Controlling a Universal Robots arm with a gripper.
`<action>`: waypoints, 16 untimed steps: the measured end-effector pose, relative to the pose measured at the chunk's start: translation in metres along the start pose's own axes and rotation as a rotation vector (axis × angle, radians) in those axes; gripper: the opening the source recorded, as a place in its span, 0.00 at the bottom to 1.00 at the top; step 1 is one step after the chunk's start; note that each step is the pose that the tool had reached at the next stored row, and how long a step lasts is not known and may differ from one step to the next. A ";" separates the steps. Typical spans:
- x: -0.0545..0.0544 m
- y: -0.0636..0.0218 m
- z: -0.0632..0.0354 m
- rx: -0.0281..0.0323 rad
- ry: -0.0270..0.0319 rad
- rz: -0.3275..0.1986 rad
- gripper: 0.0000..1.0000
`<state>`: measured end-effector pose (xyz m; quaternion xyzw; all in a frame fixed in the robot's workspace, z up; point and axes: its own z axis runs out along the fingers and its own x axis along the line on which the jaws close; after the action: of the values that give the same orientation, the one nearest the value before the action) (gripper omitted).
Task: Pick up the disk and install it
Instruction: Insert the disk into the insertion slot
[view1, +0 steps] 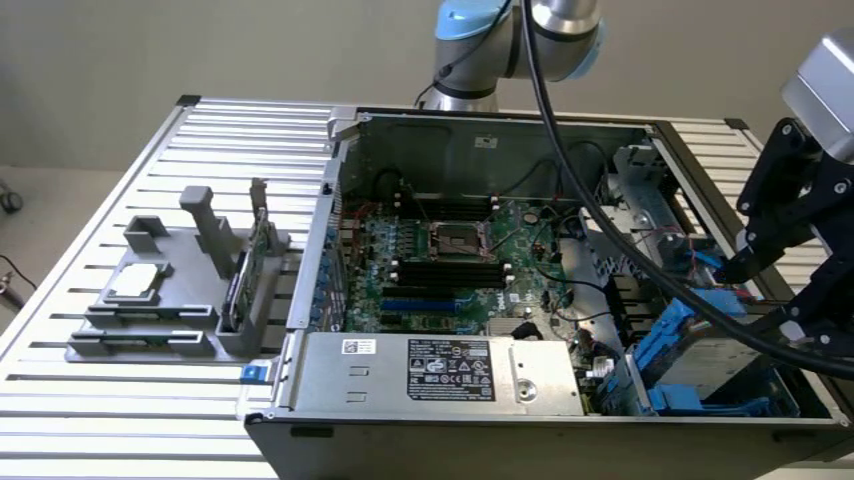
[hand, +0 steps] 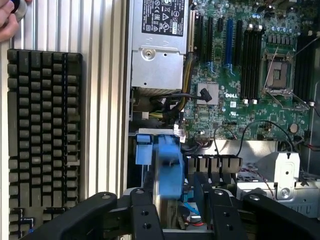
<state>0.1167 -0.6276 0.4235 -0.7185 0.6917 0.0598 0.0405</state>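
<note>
The open dark-grey metal computer case (view1: 481, 140) is seen on the slatted aluminium table (view1: 120, 190), with the green motherboard (view1: 447, 265) at its centre and the boxy silver power supply (view1: 434, 372) at 6 o'clock in the exterior view. The disk (view1: 714, 362), a silver-grey rectangular metal hard drive clipped in bright blue plastic side rails, is found tilted and sticking up out of the drive bay at 4 o'clock of that view. It is well apart from the grey plastic holding fixture (view1: 160, 300) at 9 o'clock, on which 1 small flat silver processor (view1: 140, 283) is seen resting. The black gripper (view1: 767, 295) is held directly over the bay, and in the wrist view it (hand: 172, 195) is set astride the blue rail of the disk (hand: 167, 167). The disk is not clamped. The pick-up is judged done, with the disk partly in its bay, but full seating is not confirmed by these views.
</note>
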 end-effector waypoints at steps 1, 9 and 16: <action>0.000 0.0000 0.0005 -0.0001 -0.0008 -0.001 0.47; 0.001 -0.0005 0.0049 -0.0011 -0.0071 -0.009 0.47; 0.002 -0.0021 0.0124 0.0042 -0.0065 -0.024 0.47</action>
<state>0.1185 -0.6273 0.4110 -0.7263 0.6832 0.0602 0.0449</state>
